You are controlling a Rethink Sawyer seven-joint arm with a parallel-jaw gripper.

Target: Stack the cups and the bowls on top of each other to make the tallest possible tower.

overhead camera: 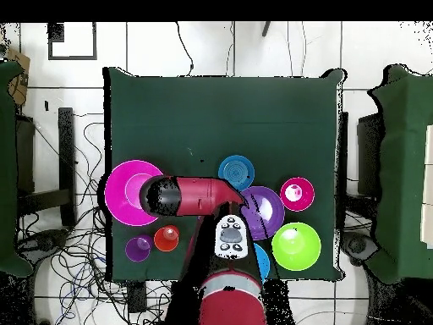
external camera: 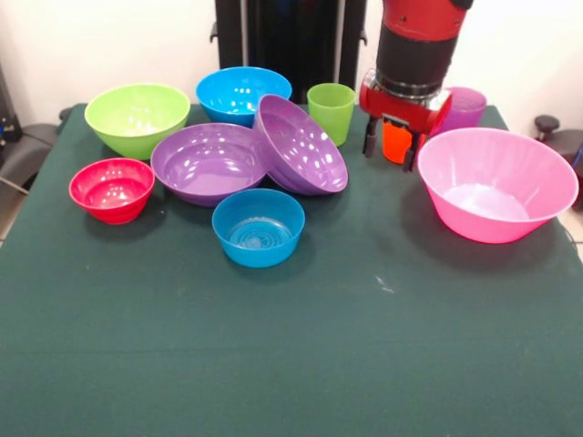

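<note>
My gripper (external camera: 389, 159) hangs open over the back right of the table, just left of the big pink bowl (external camera: 496, 182). The orange cup (external camera: 395, 143) shows through the gap between its fingers and stands behind them; in the overhead view the orange cup (overhead camera: 167, 239) stands apart from the arm. A translucent purple cup (external camera: 466, 107) stands behind the pink bowl, and a green cup (external camera: 331, 109) is left of the gripper. One purple bowl (external camera: 301, 146) leans tilted on the other purple bowl (external camera: 205, 162). Nearby sit a small blue bowl (external camera: 259, 226), a red bowl (external camera: 111, 188), a lime bowl (external camera: 137, 116) and a second blue bowl (external camera: 242, 93).
The green cloth table (external camera: 291, 364) is bare along its near half in the front view. From above, the arm (overhead camera: 199, 196) lies across the bowls and hides the green cup. Cables and chairs surround the table.
</note>
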